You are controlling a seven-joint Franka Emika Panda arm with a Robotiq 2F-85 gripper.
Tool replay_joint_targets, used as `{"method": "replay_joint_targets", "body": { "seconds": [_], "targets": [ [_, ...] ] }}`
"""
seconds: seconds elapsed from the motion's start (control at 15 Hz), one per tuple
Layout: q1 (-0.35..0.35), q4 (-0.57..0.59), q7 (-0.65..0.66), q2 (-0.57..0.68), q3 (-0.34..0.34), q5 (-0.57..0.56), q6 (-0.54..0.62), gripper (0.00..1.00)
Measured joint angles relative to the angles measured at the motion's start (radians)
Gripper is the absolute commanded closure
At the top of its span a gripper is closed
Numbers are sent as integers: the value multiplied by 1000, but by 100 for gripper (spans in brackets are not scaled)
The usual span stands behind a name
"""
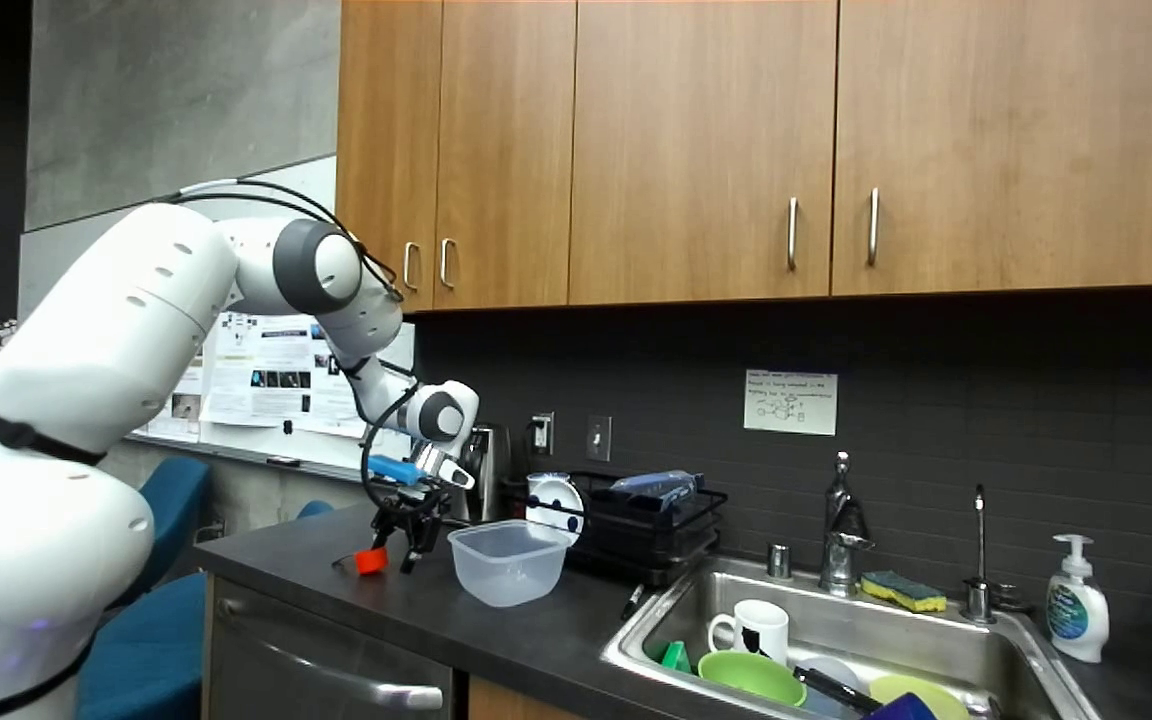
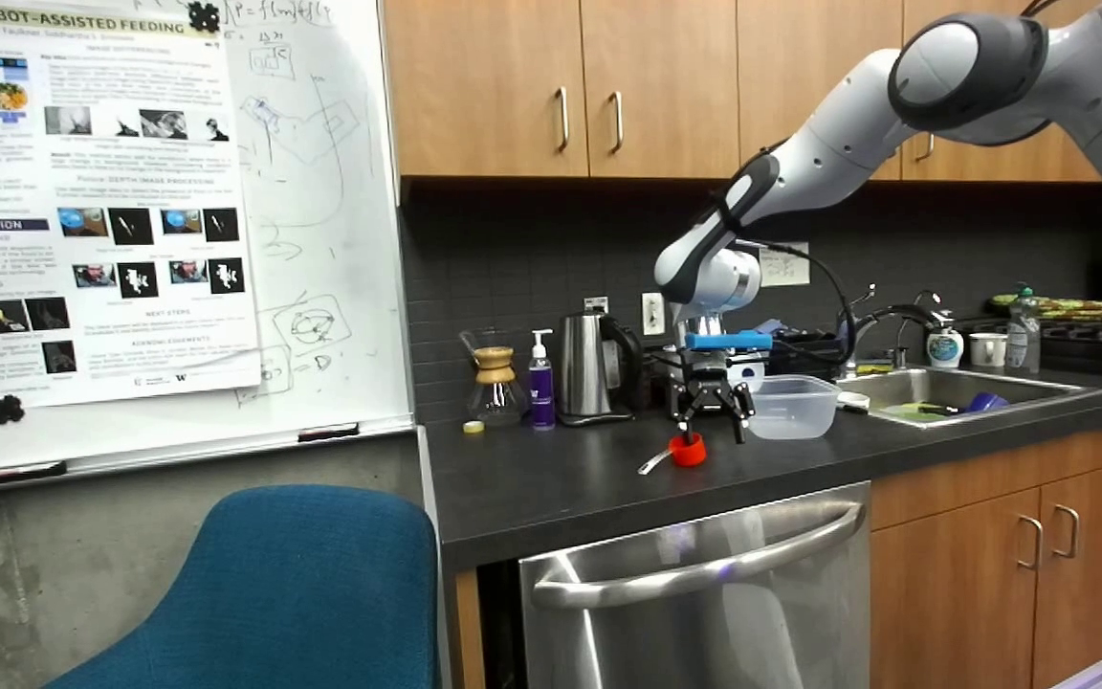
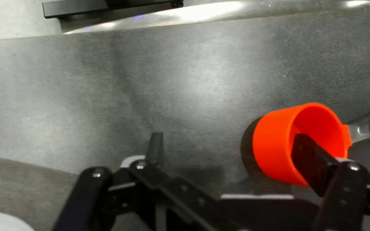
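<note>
Dark counter (image 2: 551, 507) runs beneath a tiled wall (image 2: 474, 258) in an exterior view. Left to right, a steel kettle (image 2: 582, 368) stands far back; nearer sits an orange measuring cup (image 2: 690, 452), its handle (image 2: 653, 464) pointing left and near. Beside it hangs the gripper (image 2: 714, 438), spread wide and holding nothing — one finger at the cup's mouth, the other off to the right. Lining up on the cup seems the step in hand; a grip would call for its wall squarely between the fingers. Farther right come a clear tub (image 2: 790, 411) and the sink (image 2: 1010, 388), its contents partly hidden. Whether that finger reaches inside the cup — or only above it — is hard to tell.
</note>
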Motion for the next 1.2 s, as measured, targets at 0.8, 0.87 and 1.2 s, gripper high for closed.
{"method": "replay_joint_targets", "body": {
  "seconds": [0.8, 0.87, 1.2],
  "targets": [
    [3, -8, 0, 0, 0, 0, 20, 47],
    [3, -8, 0, 0, 0, 0, 25, 54],
    [4, -9, 1, -1, 0, 0, 28, 55]
  ]
}}
